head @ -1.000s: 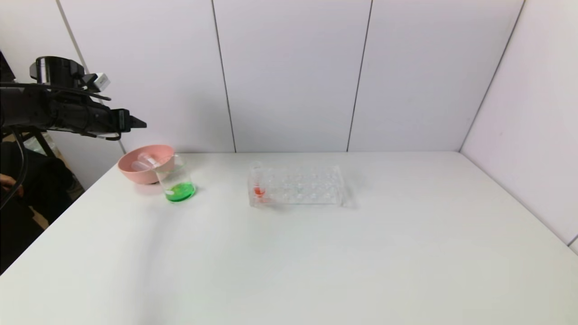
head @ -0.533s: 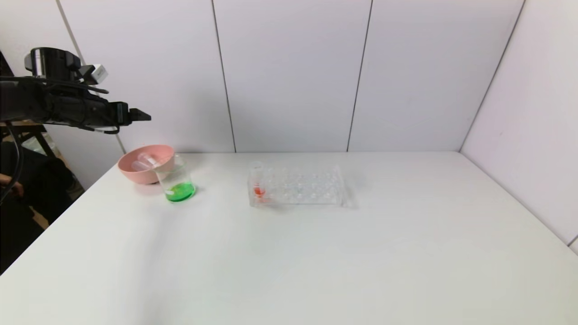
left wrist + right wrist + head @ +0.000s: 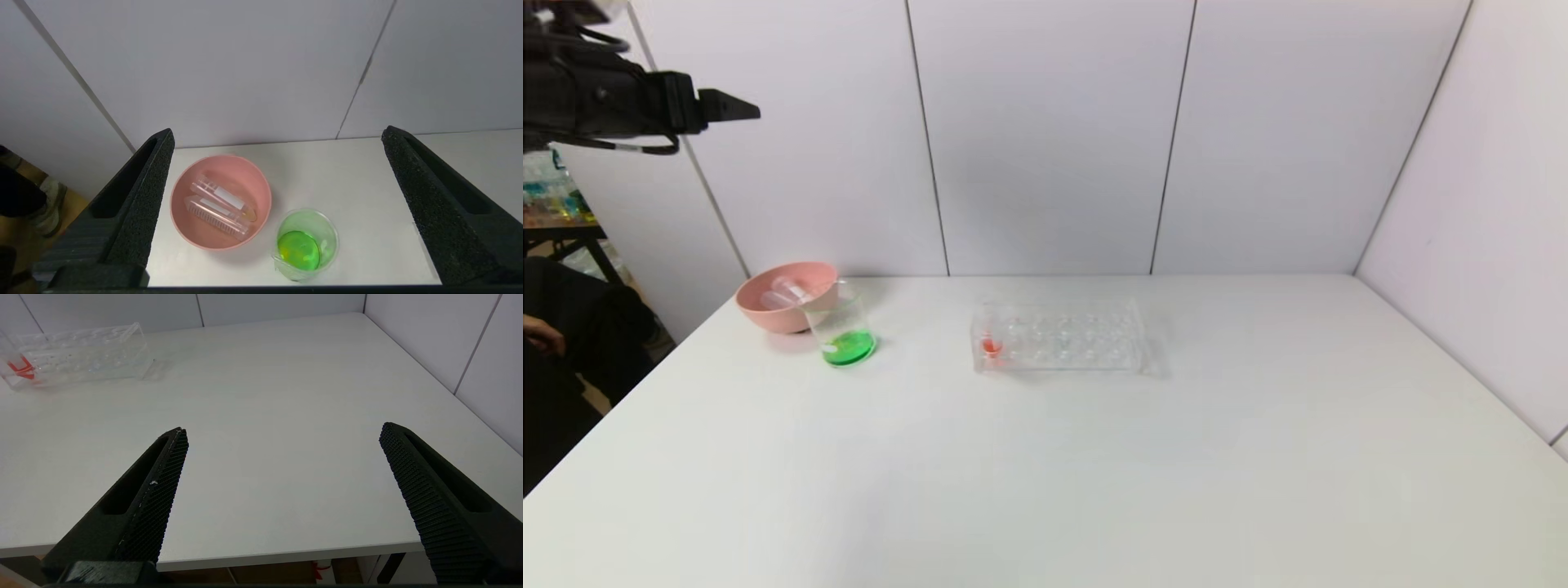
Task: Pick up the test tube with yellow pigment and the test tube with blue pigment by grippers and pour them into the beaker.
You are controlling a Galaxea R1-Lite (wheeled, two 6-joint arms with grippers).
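Note:
The beaker [image 3: 843, 331] stands at the table's back left with bright green liquid in its base; it also shows in the left wrist view [image 3: 306, 245]. Just behind it, two clear tubes lie side by side in the pink bowl [image 3: 179, 228]. One tube [image 3: 222, 196] has a faint yellowish tint at its tip, the other [image 3: 214, 216] looks empty. My left gripper [image 3: 743, 108] hangs high above the bowl and beaker, open [image 3: 276, 136], holding nothing. My right gripper [image 3: 284, 433] is open over the table's near edge, out of the head view.
A clear many-holed rack [image 3: 1062, 335] sits mid-table with one tube of red-orange liquid [image 3: 991, 343] at its left end; the rack [image 3: 77, 355] also shows in the right wrist view. White wall panels close the back and right. The table's left edge drops off beside the bowl.
My left arm has risen well above the bowl and drawn slightly back to the left. Bowl, beaker and rack have stayed put.

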